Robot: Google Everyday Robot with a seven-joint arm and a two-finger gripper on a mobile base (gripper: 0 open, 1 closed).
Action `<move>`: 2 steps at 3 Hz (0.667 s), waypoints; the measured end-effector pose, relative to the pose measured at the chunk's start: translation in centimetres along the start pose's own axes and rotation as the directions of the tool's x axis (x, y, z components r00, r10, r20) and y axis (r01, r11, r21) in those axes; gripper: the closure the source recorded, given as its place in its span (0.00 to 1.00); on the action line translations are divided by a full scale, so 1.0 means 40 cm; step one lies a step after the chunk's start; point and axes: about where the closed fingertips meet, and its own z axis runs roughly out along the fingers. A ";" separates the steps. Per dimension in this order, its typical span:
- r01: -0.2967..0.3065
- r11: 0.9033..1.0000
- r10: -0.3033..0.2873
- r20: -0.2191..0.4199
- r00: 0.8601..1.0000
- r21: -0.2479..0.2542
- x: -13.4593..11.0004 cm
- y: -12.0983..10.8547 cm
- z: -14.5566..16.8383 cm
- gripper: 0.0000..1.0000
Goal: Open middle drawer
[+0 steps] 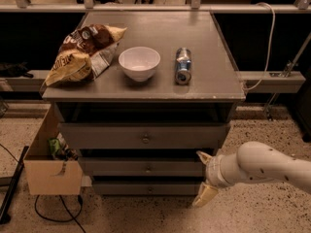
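The middle drawer (pixel 141 168) is the second grey front of the cabinet, long and low, with a small round knob (pixel 148 168) at its centre, and it sits closed. My gripper (pixel 204 177) is at the cabinet's lower right, level with the right end of the middle drawer, well to the right of the knob. Its two pale fingers are spread apart, one fingertip (pixel 202 155) up by the drawer's top edge, the other (pixel 202 196) down by the lowest drawer. It holds nothing.
The top drawer (pixel 144 136) with a bigger knob is above, the lowest drawer (pixel 146 188) below. On the cabinet top stand a chip bag (pixel 82 53), a white bowl (pixel 139 62) and a can (pixel 182 65) lying down. A cardboard box (pixel 51 166) sits at the left on the floor.
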 end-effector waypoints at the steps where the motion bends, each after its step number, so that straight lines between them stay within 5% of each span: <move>1: 0.034 0.999 -0.034 0.006 0.999 -0.033 -0.020 0.001 0.061 0.00; 2: 0.041 0.998 -0.041 0.008 0.999 -0.052 -0.017 0.006 0.101 0.00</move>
